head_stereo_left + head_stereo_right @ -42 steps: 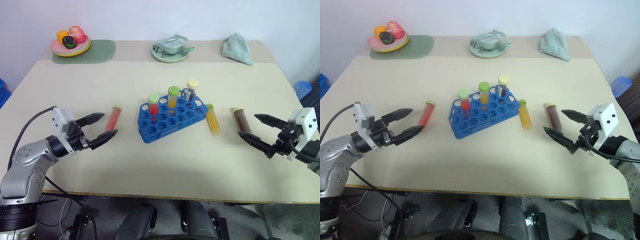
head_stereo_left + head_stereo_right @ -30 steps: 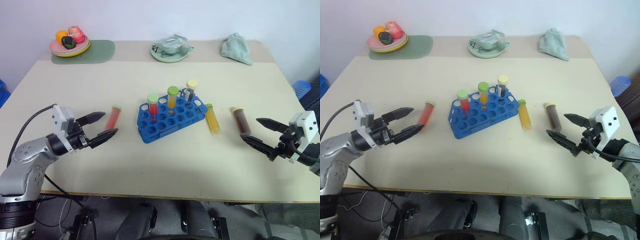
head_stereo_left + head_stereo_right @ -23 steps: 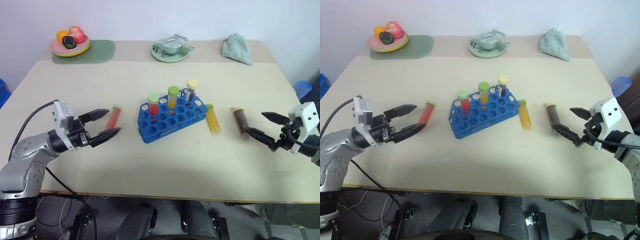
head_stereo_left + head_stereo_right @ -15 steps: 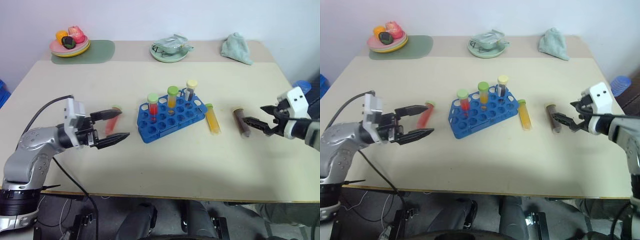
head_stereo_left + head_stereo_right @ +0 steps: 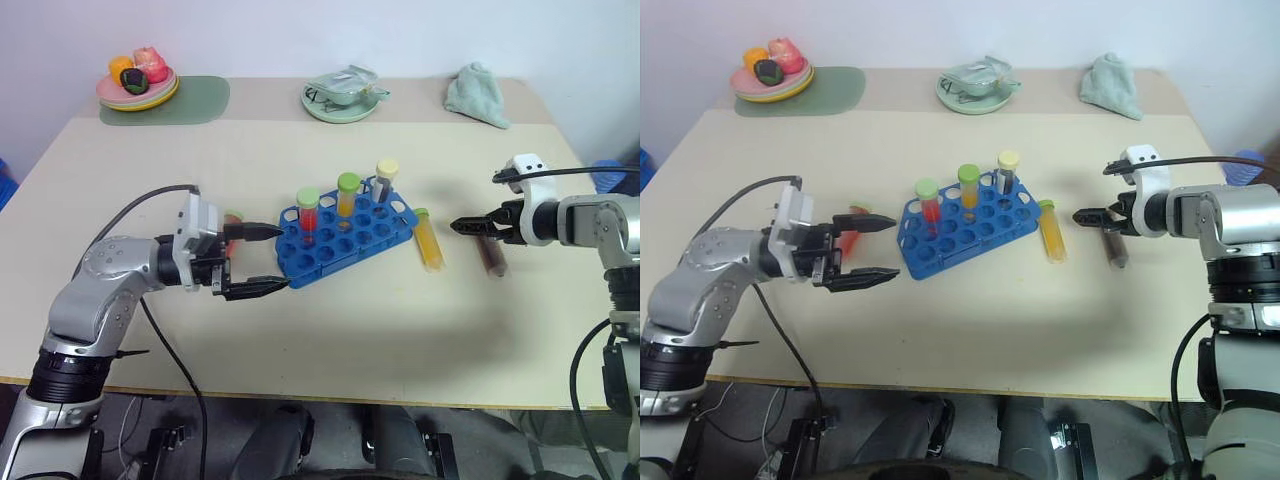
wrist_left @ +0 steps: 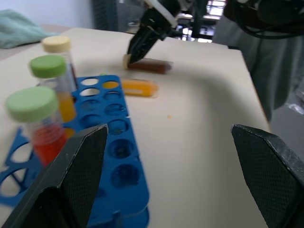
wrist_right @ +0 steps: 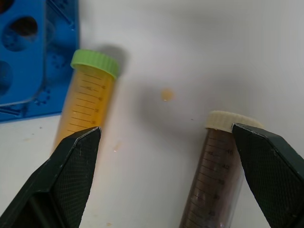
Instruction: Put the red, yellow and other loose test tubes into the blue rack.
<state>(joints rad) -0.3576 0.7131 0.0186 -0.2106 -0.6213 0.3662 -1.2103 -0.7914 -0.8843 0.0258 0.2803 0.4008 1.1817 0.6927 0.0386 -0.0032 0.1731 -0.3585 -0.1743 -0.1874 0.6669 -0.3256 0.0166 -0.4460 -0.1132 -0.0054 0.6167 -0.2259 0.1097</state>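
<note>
My right gripper [image 5: 1092, 216] hangs over the brown tube [image 7: 216, 178], jaws spread; left gripper [image 5: 262, 258] likewise spread. It looks light, slick, round: I'd pinch mid-barrel.

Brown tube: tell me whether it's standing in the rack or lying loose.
Lying loose. The brown tube lies on its side on the table, apart from the blue rack, beside the yellow tube.

My left claw [image 5: 262, 259] gapes just left of the blue rack [image 5: 345, 232]; my right claw [image 5: 462, 225] hangs beside the brown tube [image 5: 489, 250].
</note>
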